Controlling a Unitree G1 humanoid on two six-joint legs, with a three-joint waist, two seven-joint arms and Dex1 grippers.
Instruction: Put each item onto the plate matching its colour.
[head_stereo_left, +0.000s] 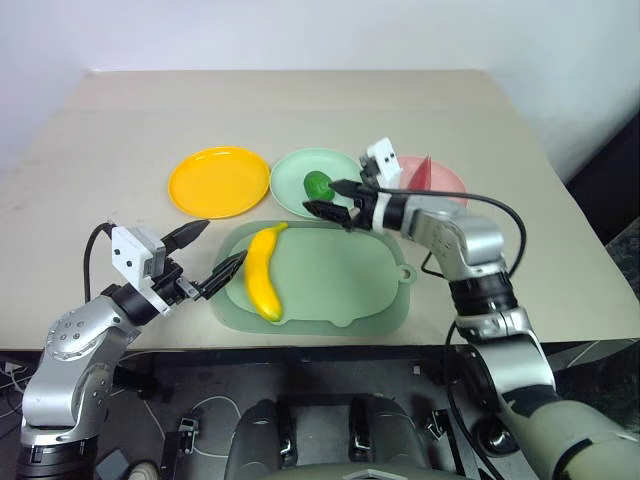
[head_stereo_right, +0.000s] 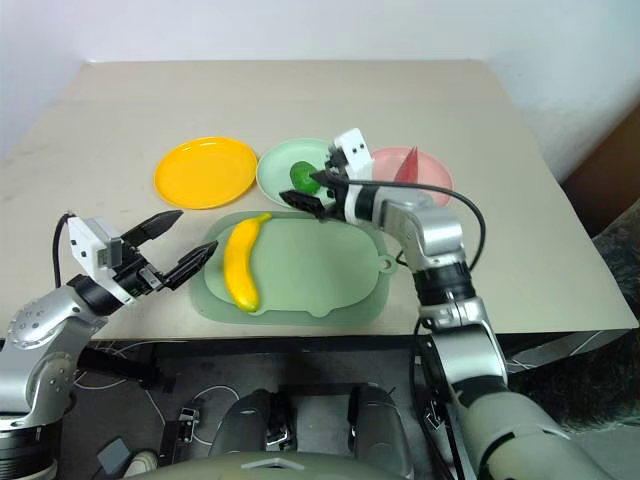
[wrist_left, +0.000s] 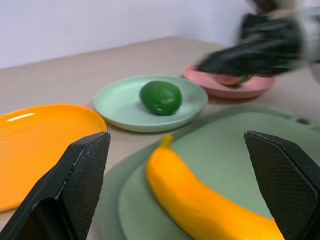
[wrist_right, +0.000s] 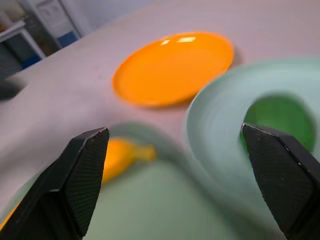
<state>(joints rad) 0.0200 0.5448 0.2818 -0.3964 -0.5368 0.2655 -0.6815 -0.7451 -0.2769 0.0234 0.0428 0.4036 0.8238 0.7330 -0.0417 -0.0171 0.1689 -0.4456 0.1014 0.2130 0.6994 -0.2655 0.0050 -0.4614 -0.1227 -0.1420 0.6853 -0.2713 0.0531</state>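
3 plates on desk (head_stereo_left: 120, 130), lime (head_stereo_left: 318, 184) on mint green plate (head_stereo_left: 290, 185), watermelon wedge (head_stereo_left: 424, 170) on pink plate (head_stereo_left: 447, 182), yellow plate (head_stereo_left: 219, 181) bare, 1 banana (head_stereo_left: 263, 271) on tray (head_stereo_left: 350, 275), left end effector (head_stereo_left: 212, 254) wide, right end effector (head_stereo_left: 332, 198) wide, both holding nothing

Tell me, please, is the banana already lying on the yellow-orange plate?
No, the banana lies on the large pale green tray, while the yellow-orange plate beyond it holds nothing.

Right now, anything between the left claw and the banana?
Nothing visible. The left claw is open at the tray's left edge, and the banana lies bare on the tray just beyond its fingertips.
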